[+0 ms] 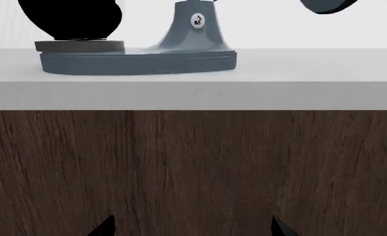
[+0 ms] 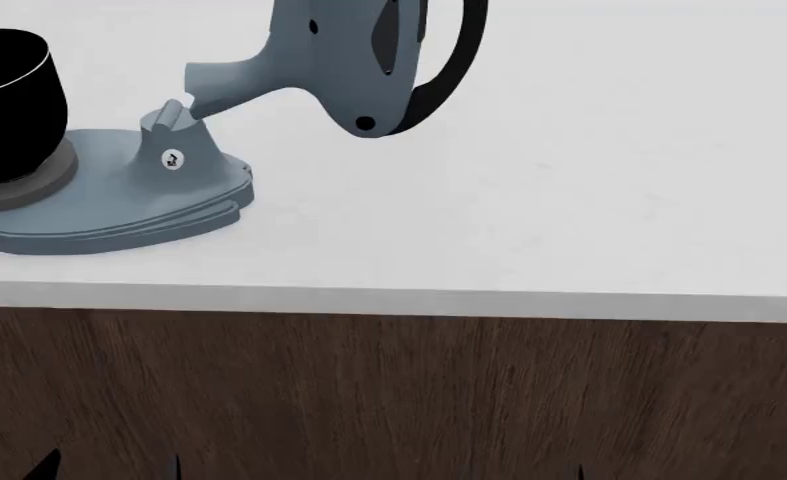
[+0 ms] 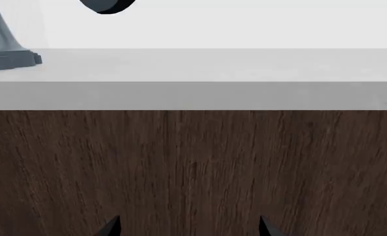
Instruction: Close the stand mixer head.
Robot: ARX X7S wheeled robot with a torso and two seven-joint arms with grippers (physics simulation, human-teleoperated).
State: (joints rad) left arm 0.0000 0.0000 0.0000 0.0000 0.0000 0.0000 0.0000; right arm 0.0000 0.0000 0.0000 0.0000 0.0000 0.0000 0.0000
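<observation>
The stand mixer head (image 2: 346, 60) is seen tilted up and back, away from the bowl, hinged by its narrow neck to the post of the base plate (image 2: 113, 205). Its body is bulbous and blue-grey, with a black curved band along the back edge, a dark oval mark on the side and a small dark round spot near the lower end. The upper part is cut off by the frame in the head view; the whisk cannot be made out. In the left wrist view only a dark lower tip of the head (image 1: 328, 6) is visible, above and beside the base post.

The base plate is set on the white countertop (image 2: 567, 200), near its front edge. A small silver badge (image 2: 172, 159) is mounted on the post. A black round bowl (image 2: 6, 105) is seated on a dark ring at the far end of the base from the head.

Left gripper (image 1: 192, 227): fingertips spread apart, nothing between them, held low in front of the dark wood cabinet front (image 1: 193, 167), below the base plate. Right gripper (image 3: 188, 227): fingertips likewise apart and empty, facing the same cabinet front, off to the side of the base plate and well apart from the head.
</observation>
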